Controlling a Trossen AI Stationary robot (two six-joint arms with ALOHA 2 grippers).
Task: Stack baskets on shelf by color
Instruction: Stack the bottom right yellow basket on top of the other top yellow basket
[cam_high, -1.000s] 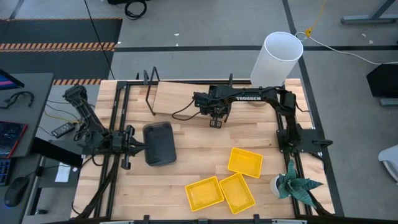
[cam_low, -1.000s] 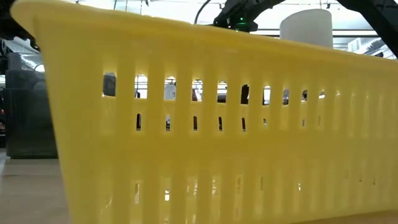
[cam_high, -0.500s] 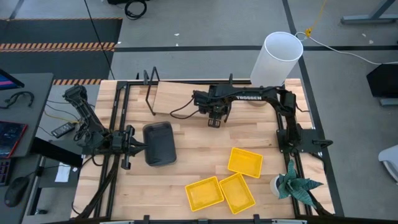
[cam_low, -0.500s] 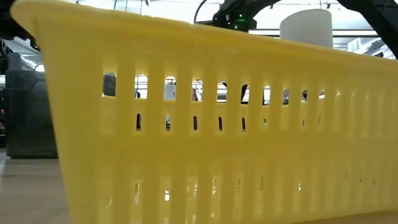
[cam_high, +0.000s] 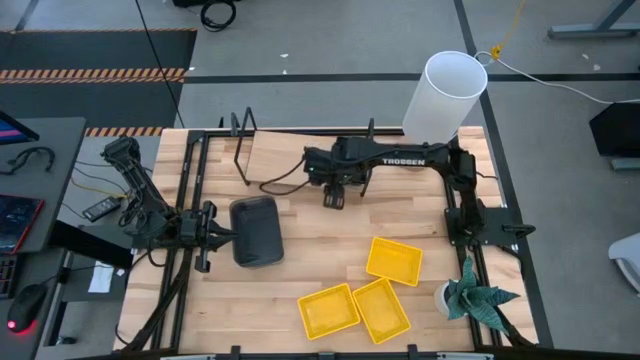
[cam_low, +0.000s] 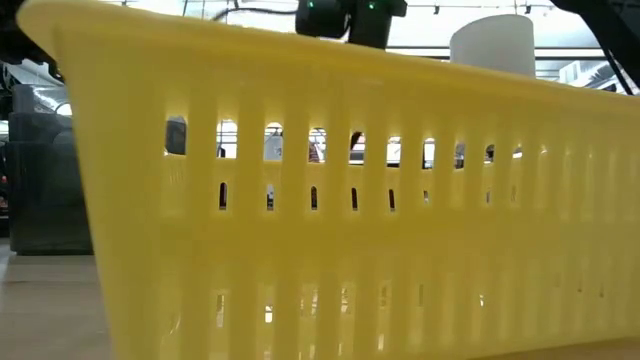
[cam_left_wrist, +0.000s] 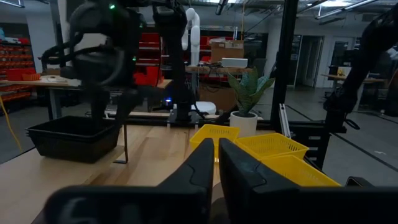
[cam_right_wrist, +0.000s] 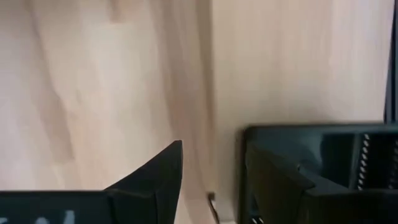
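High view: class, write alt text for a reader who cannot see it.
Seen from above, the right hand hangs over the wooden shelf at the table's far edge. The left hand waits beside a dark basket, and three yellow baskets lie near the front.

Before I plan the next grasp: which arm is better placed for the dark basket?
Left. Its hand waits, fingers together, right beside the dark basket. The right hand hovers farther off, near the shelf.
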